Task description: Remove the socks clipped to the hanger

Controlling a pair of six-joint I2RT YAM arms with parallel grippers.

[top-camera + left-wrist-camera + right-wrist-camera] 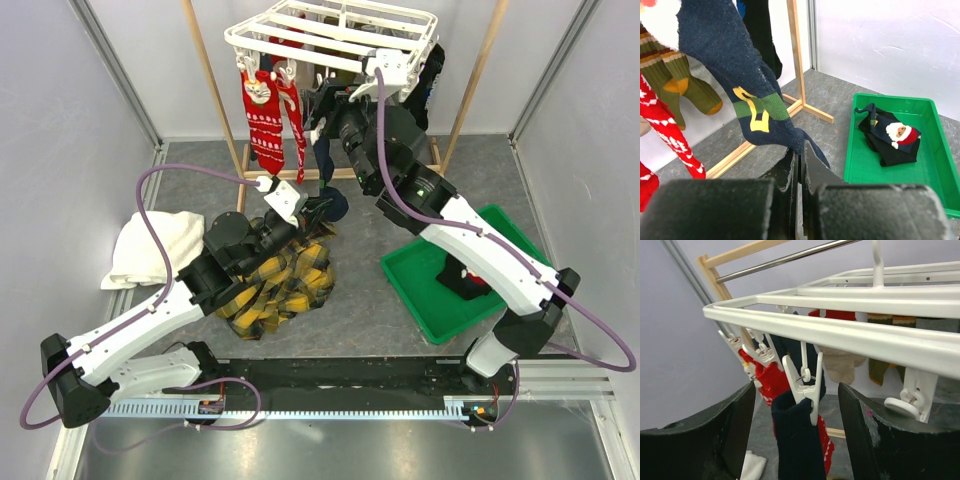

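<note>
Right wrist: right fingers (715,440) wide apart, flanking clip (807,390) on navy sock (795,445).

The navy sock (735,65) runs off the left wrist view's upper edge; its toe disappears inside the pinched left claw (801,156).

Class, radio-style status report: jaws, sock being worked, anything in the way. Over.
Left jaws shut on lower end of navy sock. Right jaws open, lined up on its clip under the hanger. Red sock hangs close beside.
</note>
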